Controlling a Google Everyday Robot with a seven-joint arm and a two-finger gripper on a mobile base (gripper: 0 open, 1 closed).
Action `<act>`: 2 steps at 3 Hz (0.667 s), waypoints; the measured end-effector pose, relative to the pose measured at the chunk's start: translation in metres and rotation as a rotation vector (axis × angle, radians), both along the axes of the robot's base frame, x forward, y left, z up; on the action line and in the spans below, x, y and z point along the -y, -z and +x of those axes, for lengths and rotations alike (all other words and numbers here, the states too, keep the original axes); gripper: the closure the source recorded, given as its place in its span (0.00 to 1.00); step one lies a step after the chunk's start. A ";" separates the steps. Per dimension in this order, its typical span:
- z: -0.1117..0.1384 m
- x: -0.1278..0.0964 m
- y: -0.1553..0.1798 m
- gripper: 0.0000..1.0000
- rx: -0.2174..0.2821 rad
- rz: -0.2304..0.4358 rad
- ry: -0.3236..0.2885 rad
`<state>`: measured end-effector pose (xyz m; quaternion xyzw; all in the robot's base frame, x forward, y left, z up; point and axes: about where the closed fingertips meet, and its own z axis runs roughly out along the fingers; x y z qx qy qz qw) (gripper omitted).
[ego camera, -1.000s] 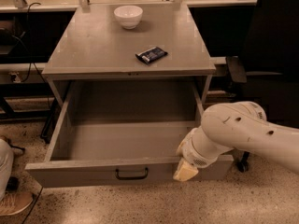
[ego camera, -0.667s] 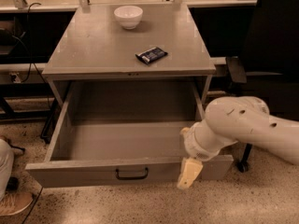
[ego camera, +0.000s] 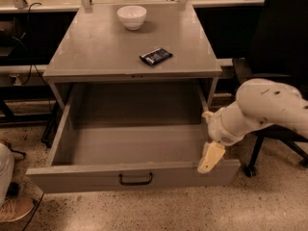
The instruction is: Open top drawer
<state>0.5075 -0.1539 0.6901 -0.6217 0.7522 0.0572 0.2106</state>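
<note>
Checking against a second back: no visible shift in the drawer [ego camera: 86,179], front panel at the same spot, nothing seen inside. Only real change on the robot side: gripper [ego camera: 211,154] now further right and slightly higher than before, arm [ego camera: 262,105] pulled back toward the chair [ego camera: 284,37]. Reads as a retreat after the pull, not a fresh approach. Means the task looks essentially complete: drawer far out from under the tabletop [ego camera: 120,47], both side walls showing, handle [ego camera: 135,178] free at the middle of the front. No other drawer in view to confuse it with. Pose now: entering from the right edge, bulky white link angled down-left, wrist bent, gripper hanging over the right end of the front panel, near the corner, well apart from the handle. Cannot tell whether touching the panel or just in front of it. Gripper fully open, fingers apart; nothing seen held in it. Bowl [ego camera: 132,17] and dark packet [ego camera: 155,56] on the tabletop, same places as before, well away from the arm. Probably nothing left but backing the arm fully clear. Worth watching for a clip on the drawer's right corner on the way out, enough to nudge it back in.
</note>
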 end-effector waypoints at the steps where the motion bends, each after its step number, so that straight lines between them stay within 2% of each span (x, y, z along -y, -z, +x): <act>1: 0.042 0.065 -0.036 0.00 0.081 0.075 0.102; 2: 0.059 0.097 -0.056 0.00 0.123 0.109 0.161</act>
